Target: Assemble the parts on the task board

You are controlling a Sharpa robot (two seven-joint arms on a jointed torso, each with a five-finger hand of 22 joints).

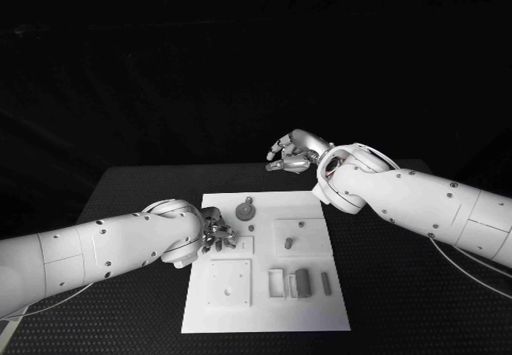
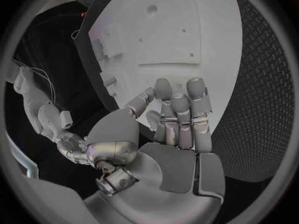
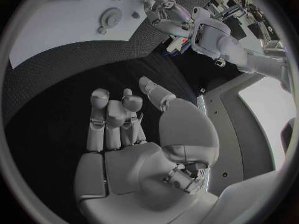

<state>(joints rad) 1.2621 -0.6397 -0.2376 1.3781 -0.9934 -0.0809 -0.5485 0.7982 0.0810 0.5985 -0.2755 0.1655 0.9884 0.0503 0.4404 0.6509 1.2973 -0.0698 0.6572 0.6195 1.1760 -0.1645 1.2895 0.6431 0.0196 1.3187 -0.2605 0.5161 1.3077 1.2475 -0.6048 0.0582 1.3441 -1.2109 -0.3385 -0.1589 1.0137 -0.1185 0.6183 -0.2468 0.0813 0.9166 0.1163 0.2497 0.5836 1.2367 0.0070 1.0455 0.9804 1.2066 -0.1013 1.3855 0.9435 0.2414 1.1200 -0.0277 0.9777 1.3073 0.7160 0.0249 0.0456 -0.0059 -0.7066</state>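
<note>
Left hand (image 1: 217, 233) at the left edge of the task board (image 1: 267, 314), fingers (image 2: 181, 109) loosely curled over the white plate, nothing held; right hand (image 1: 294, 155) raised over the black table (image 1: 405, 296) beyond the board's far edge, fingers apart, holding nothing. Round grey part (image 1: 246, 213) lies on the board's far area, just beside the left hand; small peg (image 1: 288, 242) stands near the middle; grey pieces (image 1: 302, 282) lie beside the near-right trays.
</note>
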